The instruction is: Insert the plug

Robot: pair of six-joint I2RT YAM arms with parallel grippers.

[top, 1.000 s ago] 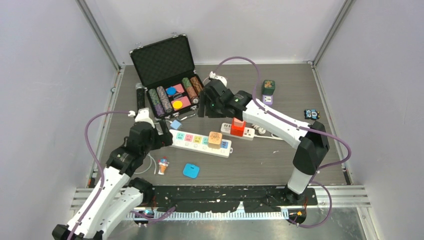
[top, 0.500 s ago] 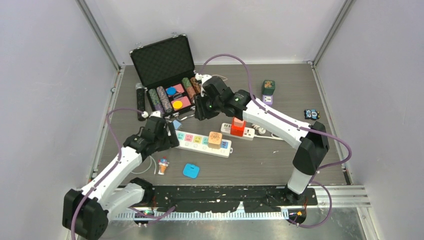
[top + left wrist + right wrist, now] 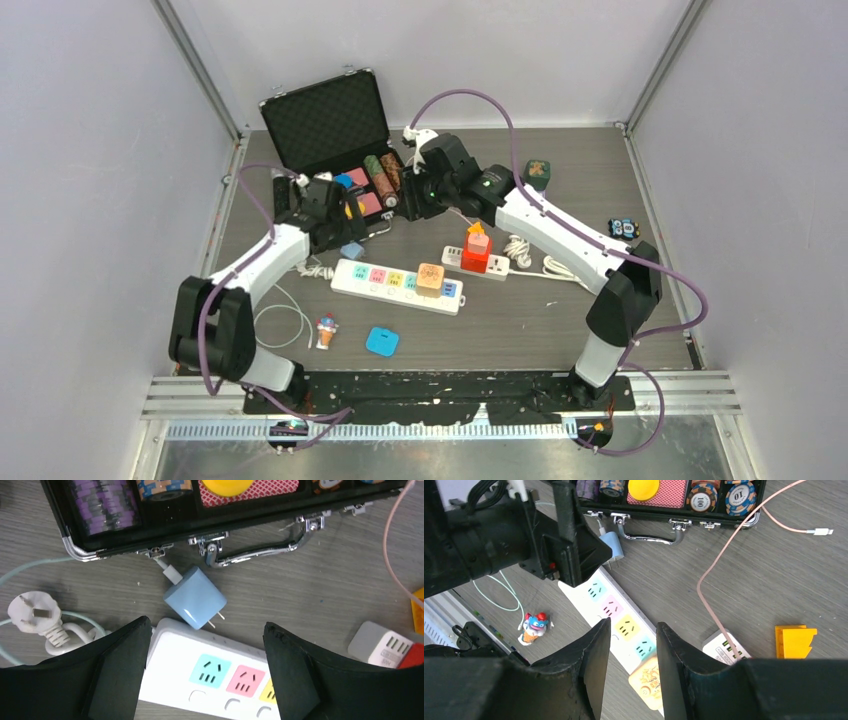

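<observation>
Found the blue plug (image 3: 195,597) lying flat on the table (image 3: 310,590), not seated in any socket, between the front edge of the open chip case (image 3: 150,542) and the white power strip (image 3: 175,685). Noted both prongs pointing toward the strip and ending just beside its near edge; unable to tell whether touching. Noted a short white lead entering the rear of the plug from the case side.

Observed the left gripper (image 3: 204,630) above plug and strip, claw spread wide, one finger at each side of the wrist view, nothing between them and no contact with the plug. Confirmed from the overhead view: same gripper over the front of the case, plug just beside it on the strip side.

Observed the right gripper (image 3: 631,630) raised by the front edge of the case, claw narrowed to a slim gap, fingers not meeting, nothing pinched.

Recorded coloured sockets along the strip, the teal and pink ones nearest the plug vacant, and a tan block (image 3: 430,277) seated toward the far end. Recorded a white three-pin plug (image 3: 35,612) with pale cable loose on the table, apart from the blue plug. Recorded a second strip (image 3: 497,266) carrying a red adapter (image 3: 476,260), well apart from the blue plug
</observation>
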